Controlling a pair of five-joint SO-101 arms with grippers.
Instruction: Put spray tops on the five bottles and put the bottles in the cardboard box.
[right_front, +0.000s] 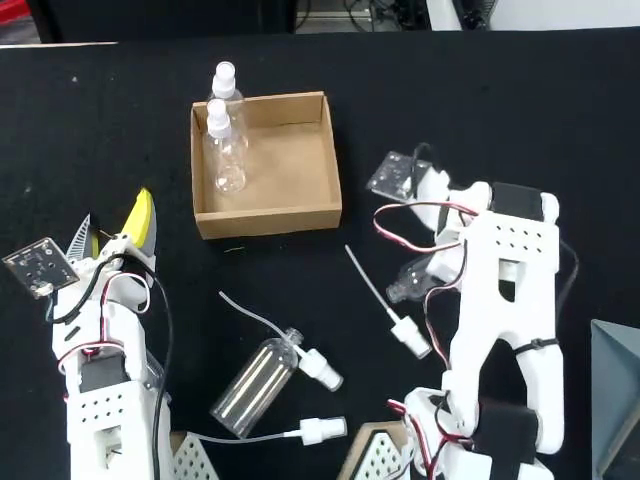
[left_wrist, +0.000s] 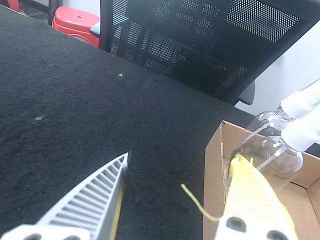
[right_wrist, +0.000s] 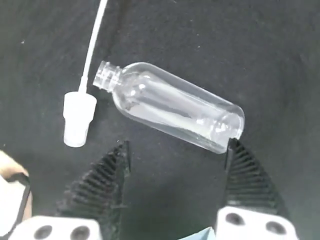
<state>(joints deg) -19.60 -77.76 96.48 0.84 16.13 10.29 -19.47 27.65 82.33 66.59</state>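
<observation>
Right claw (right_wrist: 178, 145): the fingers are standing spread apart and gripping nothing. An uncapped bottle (right_wrist: 172, 106) is lying on its side on the black table (right_wrist: 270, 50), just ahead of the fingertips and across the gap between them. Its base is sitting right by one black fingertip (right_wrist: 233, 150); I cannot tell whether they are touching. Just beside the bottle's neck a loose spray top (right_wrist: 79, 120) is lying, with its tube running away from the claw.

Left claw (left_wrist: 181, 157): this one is released too, and nothing is sitting between the grey finger (left_wrist: 100, 190) and the yellow finger (left_wrist: 250, 195). Just past the yellow fingertip the cardboard box (left_wrist: 212, 175) is sitting. Inside it, against the wall on the claw's side, one capped bottle (right_front: 228, 160) and a second capped bottle (right_front: 226, 88) are sitting close together. I cannot tell whether they are upright or leaning.

Behind both claws, between the two arms, I am seeing a second uncapped bottle (right_front: 255, 385) lying on its side, with a second spray top (right_front: 322, 368) just beside its neck. A third spray top (right_front: 322, 430) is lying nearer the arm bases, its tube running past that bottle's base.
</observation>
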